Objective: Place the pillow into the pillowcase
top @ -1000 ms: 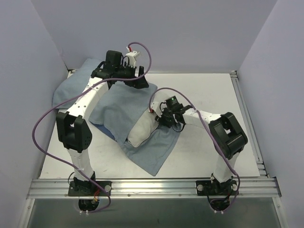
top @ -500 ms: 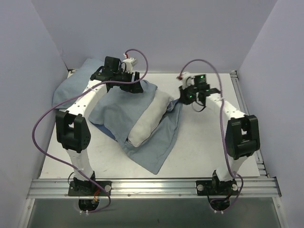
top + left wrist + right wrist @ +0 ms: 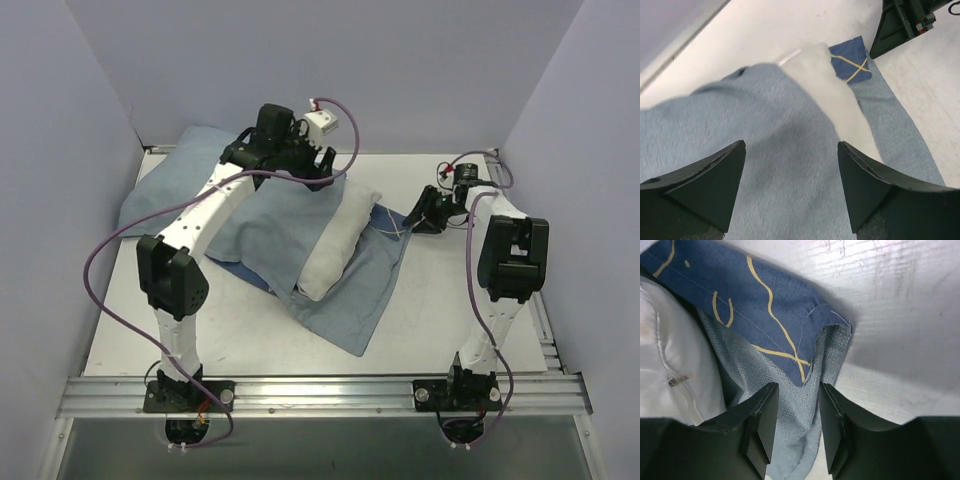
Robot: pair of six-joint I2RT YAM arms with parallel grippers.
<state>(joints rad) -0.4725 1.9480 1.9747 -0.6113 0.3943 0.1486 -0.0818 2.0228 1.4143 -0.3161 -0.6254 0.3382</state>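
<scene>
Both cloth and arms have shifted toward 3 o'clock across my white table (image 3: pixel 440 300), between pale walls (image 3: pixel 400 70). The pillow (image 3: pixel 335 240) lies centre, half under the pillowcase (image 3: pixel 270 225). Left gripper (image 3: pixel 791 146) hovers at 12 o'clock, wide open, empty. Right gripper (image 3: pixel 797 387) straddles the case's 3 o'clock corner, jaws narrowly parted; I cannot tell if they pinch.
</scene>
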